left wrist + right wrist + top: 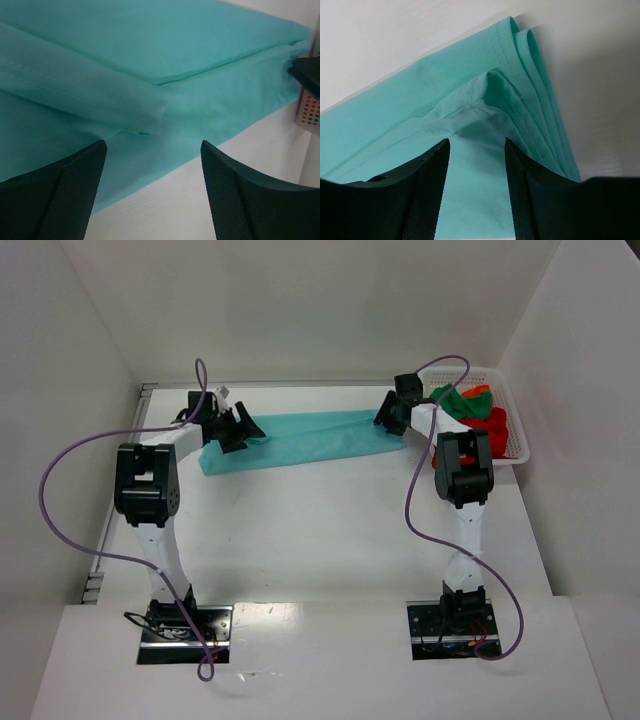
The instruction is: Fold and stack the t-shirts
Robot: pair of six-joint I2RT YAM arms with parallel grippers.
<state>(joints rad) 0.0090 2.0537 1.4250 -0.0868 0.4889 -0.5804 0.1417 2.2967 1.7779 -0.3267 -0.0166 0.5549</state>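
The white table (330, 530) carries one teal t-shirt (300, 440), lying folded into a long flat band between the arms. It probably needs further crosswise folds. In the white lattice basket (514, 415) at the right, the green (455, 403), red (493, 425) and orange (478, 391) shirts lie crumpled, unfolded and unstacked. The left gripper (238, 428) hovers wide apart over the band's left end, holding nothing. The right gripper (390, 415) stands half apart astride the right end; whether it pinches cloth I cannot tell.
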